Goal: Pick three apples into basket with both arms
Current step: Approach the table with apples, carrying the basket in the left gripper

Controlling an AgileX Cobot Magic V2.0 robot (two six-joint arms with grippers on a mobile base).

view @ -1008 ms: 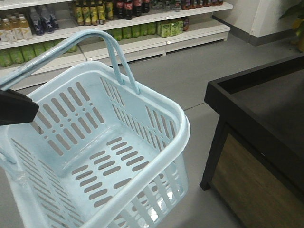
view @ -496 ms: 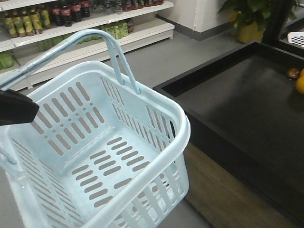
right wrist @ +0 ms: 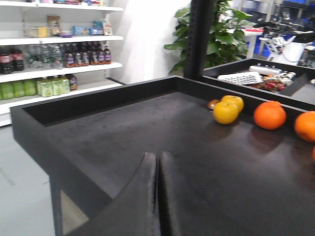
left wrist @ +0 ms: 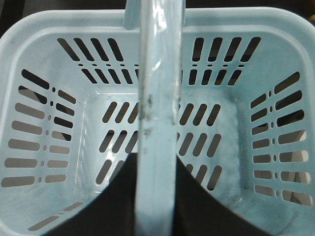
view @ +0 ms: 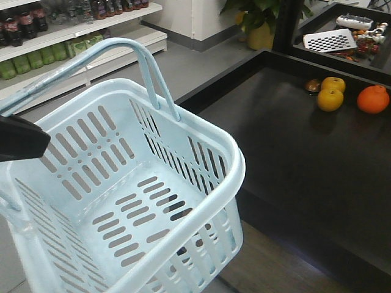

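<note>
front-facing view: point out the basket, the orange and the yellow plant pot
basket (view: 228, 145): front-facing view, on its right rim
orange (view: 373, 99): front-facing view, middle of the fruit
plant pot (view: 261, 36): front-facing view, on its yellow side

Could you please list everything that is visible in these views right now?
basket: one, pale blue, empty, left of the table
display table: one, black, rimmed
yellow fruits: two, yellow, far end of the table
oranges: two, orange, right of the yellow fruits
small dark item: one, brownish, beside the yellow fruits; unidentifiable
perforated tray: one, white, further table
potted plant: one, green, behind the table
bottles: many, dark and green, on white shelves
left tool: black, shut on the basket's handle
right tool: black, shut, above the table
</note>
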